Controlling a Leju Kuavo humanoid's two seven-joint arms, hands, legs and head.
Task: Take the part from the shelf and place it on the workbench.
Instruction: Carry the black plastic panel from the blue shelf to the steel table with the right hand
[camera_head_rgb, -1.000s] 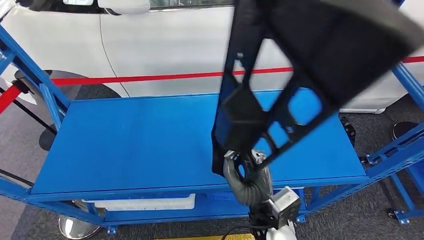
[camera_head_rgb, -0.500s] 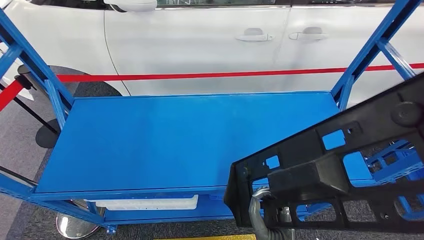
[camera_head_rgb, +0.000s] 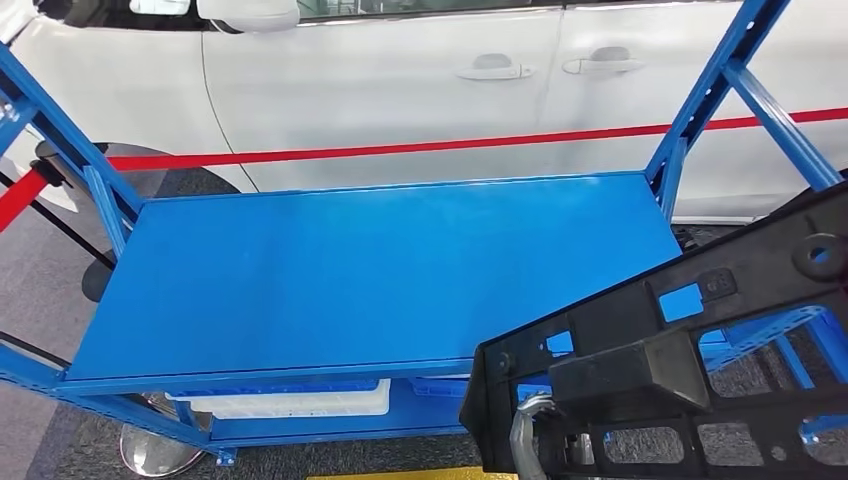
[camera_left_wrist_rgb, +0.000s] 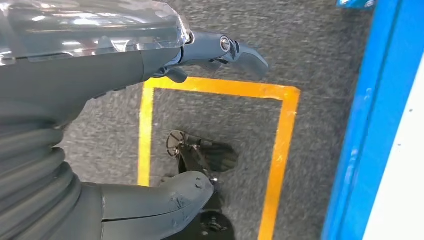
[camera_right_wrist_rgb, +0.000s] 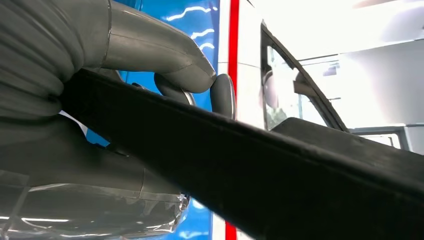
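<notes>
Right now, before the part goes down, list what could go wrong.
1. The large black plastic frame part is held at one end by the right hand alone; the long overhang could twist in the grip or slip.
2. Its far end sits close to the blue shelf upright, so a swing could strike it.
3. The white car stands just behind the red barrier tape; an overshoot could reach it.

White car (camera_head_rgb: 400, 90) behind red barrier tape (camera_head_rgb: 350, 152); yellow floor marking (camera_left_wrist_rgb: 280, 145); grey carpet (camera_left_wrist_rgb: 320, 45).

Car workshop: white car (camera_head_rgb: 400, 90), blue rack (camera_head_rgb: 380, 270), red barrier tape (camera_head_rgb: 380, 152)
</notes>
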